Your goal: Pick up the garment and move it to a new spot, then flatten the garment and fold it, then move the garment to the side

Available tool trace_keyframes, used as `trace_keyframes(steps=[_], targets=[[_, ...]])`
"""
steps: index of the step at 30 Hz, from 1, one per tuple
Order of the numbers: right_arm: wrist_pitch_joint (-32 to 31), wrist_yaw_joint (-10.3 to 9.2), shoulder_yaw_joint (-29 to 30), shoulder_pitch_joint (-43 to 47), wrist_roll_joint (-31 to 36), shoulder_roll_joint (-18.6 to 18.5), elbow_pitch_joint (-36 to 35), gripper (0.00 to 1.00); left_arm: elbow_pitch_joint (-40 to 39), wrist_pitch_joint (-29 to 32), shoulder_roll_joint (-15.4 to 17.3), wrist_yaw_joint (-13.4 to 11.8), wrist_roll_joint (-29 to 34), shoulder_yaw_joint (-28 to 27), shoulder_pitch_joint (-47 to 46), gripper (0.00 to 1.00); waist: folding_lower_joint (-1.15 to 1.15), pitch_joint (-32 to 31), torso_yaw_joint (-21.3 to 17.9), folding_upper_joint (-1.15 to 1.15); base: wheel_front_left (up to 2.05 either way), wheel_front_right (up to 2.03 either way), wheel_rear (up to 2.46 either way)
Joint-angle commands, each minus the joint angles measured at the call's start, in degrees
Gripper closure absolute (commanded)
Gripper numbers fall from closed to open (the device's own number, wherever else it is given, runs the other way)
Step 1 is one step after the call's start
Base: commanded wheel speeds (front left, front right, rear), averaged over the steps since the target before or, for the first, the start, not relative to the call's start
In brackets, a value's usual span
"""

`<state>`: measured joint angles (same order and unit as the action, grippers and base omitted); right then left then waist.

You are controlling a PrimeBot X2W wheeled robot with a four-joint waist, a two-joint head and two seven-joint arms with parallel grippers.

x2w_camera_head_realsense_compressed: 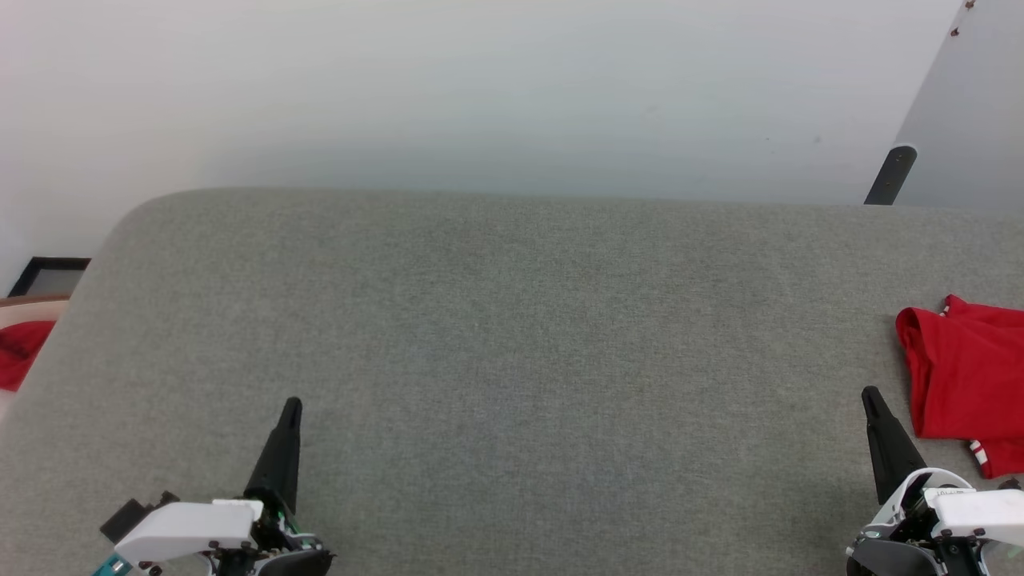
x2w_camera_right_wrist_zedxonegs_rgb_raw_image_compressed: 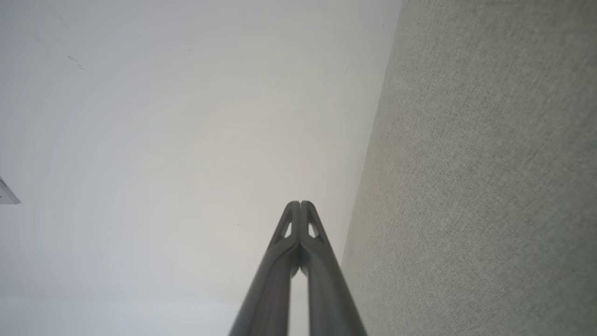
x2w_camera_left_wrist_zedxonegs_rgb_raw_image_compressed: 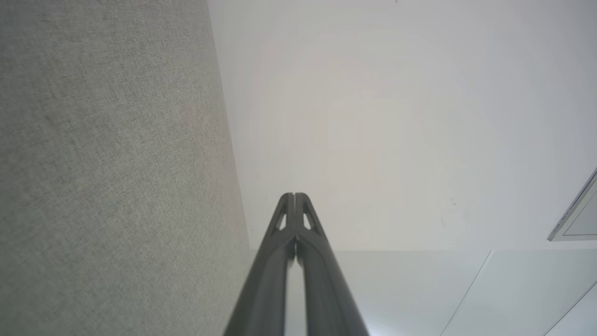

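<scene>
Left claw (x2w_camera_head_realsense_compressed: 293,404) clenched and empty, fingers pressed together above the near left of the grey tabletop (x2w_camera_head_realsense_compressed: 512,320). Right claw (x2w_camera_head_realsense_compressed: 870,394) likewise clenched, holding nothing. Garment (x2w_camera_head_realsense_compressed: 968,376) lies folded at the tabletop's right edge, just beside my right-hand fingers.

Before me lies a broad grey surface (x2w_camera_head_realsense_compressed: 512,336) covered in woven fabric, its far left corner rounded. Beyond its far edge I see a pale, plain expanse (x2w_camera_head_realsense_compressed: 480,96); I cannot tell whether it is floor or wall. At the surface's far right corner a dark post (x2w_camera_head_realsense_compressed: 890,176) stands at a slant, beside a light grey panel (x2w_camera_head_realsense_compressed: 980,104) with a few small dark marks. Off the surface's left edge sits a black-framed object (x2w_camera_head_realsense_compressed: 50,276). Just nearer to me than that lies a small red cloth (x2w_camera_head_realsense_compressed: 20,352), partly out of my sight.
</scene>
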<state>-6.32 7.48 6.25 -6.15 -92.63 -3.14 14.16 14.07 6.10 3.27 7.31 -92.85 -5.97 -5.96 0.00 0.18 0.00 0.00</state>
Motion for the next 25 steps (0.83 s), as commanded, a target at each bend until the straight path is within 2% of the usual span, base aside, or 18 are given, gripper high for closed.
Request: trace_keyframes(steps=[1, 25], targets=[[-0.12, 0.02, 0.13, -0.27, 0.14, 0.15, 0.04, 1.0, 0.09, 0.23, -0.11, 0.32, 0.08, -0.17, -0.56, 1.0, 0.0, 0.0, 0.0, 0.0, 0.0, 0.0, 0.0], [-0.22, 0.02, 0.19, -0.28, 0.24, 0.21, 0.04, 1.0, 0.09, 0.31, -0.23, 0.32, 0.25, -0.33, -0.58, 1.0, 0.0, 0.0, 0.0, 0.0, 0.0, 0.0, 0.0]])
